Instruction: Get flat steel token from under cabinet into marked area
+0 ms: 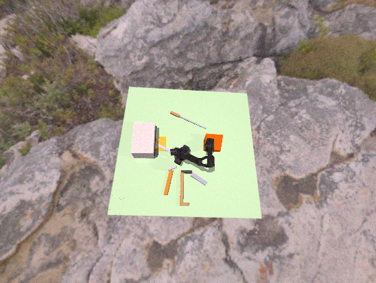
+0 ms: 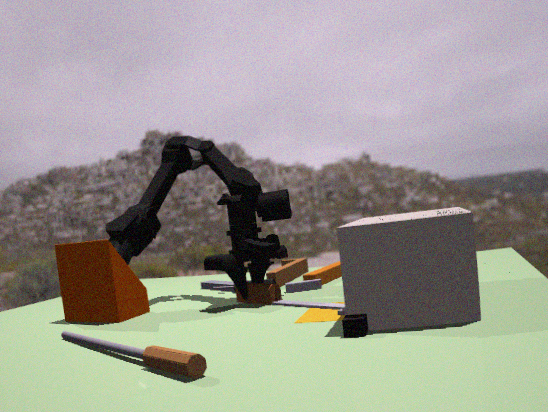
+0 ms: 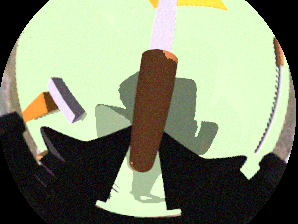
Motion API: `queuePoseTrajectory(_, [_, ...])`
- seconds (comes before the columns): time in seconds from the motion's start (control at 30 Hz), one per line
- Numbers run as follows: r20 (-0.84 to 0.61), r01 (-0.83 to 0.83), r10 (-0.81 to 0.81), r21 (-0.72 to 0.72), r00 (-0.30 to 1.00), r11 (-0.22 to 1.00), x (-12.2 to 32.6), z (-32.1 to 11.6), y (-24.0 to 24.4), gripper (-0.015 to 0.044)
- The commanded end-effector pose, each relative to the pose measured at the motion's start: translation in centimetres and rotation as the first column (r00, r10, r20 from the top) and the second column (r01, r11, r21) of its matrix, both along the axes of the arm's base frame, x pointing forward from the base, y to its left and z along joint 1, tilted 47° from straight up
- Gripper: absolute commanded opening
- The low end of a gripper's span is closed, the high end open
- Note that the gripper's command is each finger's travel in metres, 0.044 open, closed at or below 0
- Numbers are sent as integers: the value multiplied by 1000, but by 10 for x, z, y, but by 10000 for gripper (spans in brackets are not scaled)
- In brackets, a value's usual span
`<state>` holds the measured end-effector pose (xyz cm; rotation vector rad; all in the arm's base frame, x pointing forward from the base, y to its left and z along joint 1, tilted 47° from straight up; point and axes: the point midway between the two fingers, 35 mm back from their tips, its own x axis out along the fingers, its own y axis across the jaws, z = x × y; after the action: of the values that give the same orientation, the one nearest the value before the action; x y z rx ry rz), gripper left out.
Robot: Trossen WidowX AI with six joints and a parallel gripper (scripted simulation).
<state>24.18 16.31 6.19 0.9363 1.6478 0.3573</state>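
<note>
My gripper (image 1: 172,152) (image 2: 254,294) (image 3: 146,131) is shut on the brown handle of a tool, low over the table. The tool's pale flat blade (image 1: 164,148) (image 2: 310,304) (image 3: 163,25) runs across the yellow marked area (image 1: 162,139) (image 2: 317,316) (image 3: 205,4) to the front of the cabinet (image 1: 144,137) (image 2: 412,270). The blade's far end is at the cabinet's front edge; small grey parts there are too small to tell apart. I cannot make out the token in any view. The wrist view cuts off the blade's far end.
A rod with a brown handle (image 1: 175,114) (image 2: 175,362) (image 3: 279,52) lies to one side. On the other side lie an orange stick (image 1: 168,183) with a grey head (image 3: 66,100), a brown hooked stick (image 1: 182,189) and a grey strip (image 1: 199,178). The orange block (image 1: 217,141) (image 2: 90,285) is at my arm's base.
</note>
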Motion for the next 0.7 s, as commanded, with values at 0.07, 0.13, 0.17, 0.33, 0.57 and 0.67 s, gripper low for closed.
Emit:
queuePoseTrajectory(0.07, [-6, 0, 0, 0, 1000, 1000, -8, 2, 3, 0])
queuePoseTrajectory(0.13, [-3, 0, 0, 0, 1000, 1000, -6, 2, 2, 0])
queuePoseTrajectory(0.17, [-1, -1, 1, 0, 1000, 1000, -4, 2, 2, 0])
queuePoseTrajectory(0.33, [-1, -1, 1, 0, 1000, 1000, -7, 3, 2, 0])
queuePoseTrajectory(0.57, [-2, -1, 1, 0, 1000, 1000, -12, 6, 3, 0])
queuePoseTrajectory(0.67, [-2, -2, 2, 0, 1000, 1000, -15, 7, 4, 0])
